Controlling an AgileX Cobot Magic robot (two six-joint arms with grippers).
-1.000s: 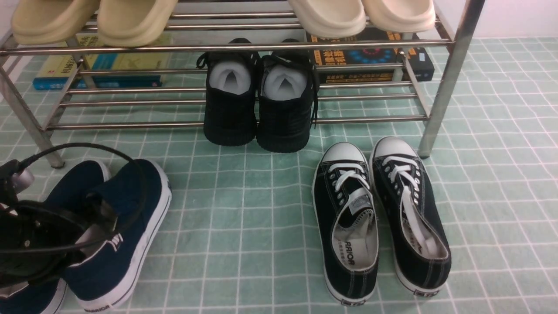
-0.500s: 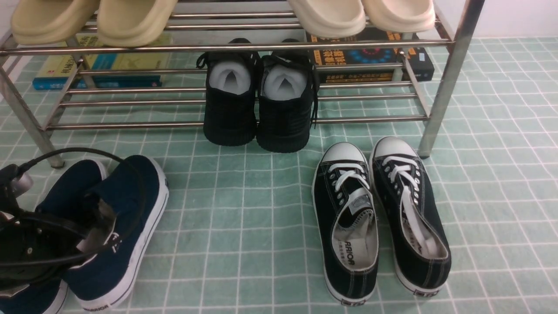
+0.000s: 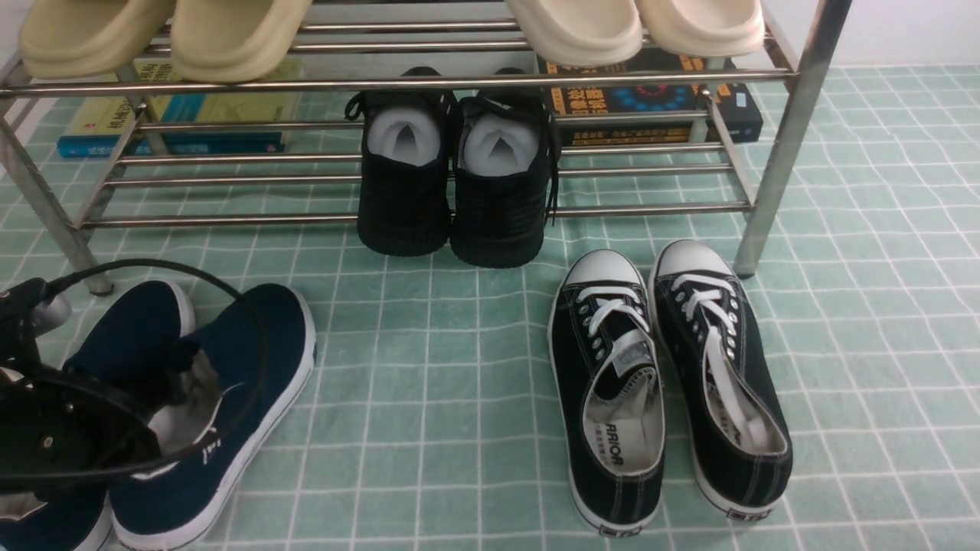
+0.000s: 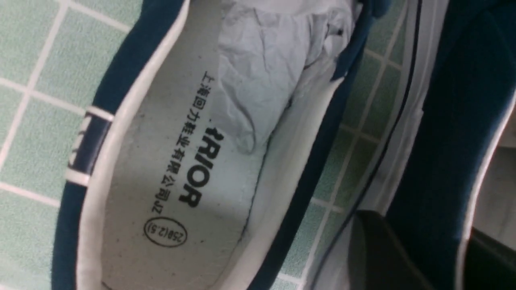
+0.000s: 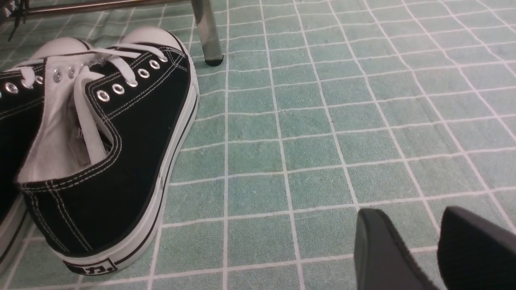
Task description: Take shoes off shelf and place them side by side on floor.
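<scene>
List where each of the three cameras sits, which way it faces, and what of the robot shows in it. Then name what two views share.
Front view: between the arms, facing forward at the shelf and floor; left arm low on the left.
Left wrist view: on the left arm, looking down into a navy shoe; both dark gripper fingers show.
Right wrist view: on the right arm, low over the floor; right gripper fingers show.
Shared: front and right wrist views both show the black lace-up sneakers.
</scene>
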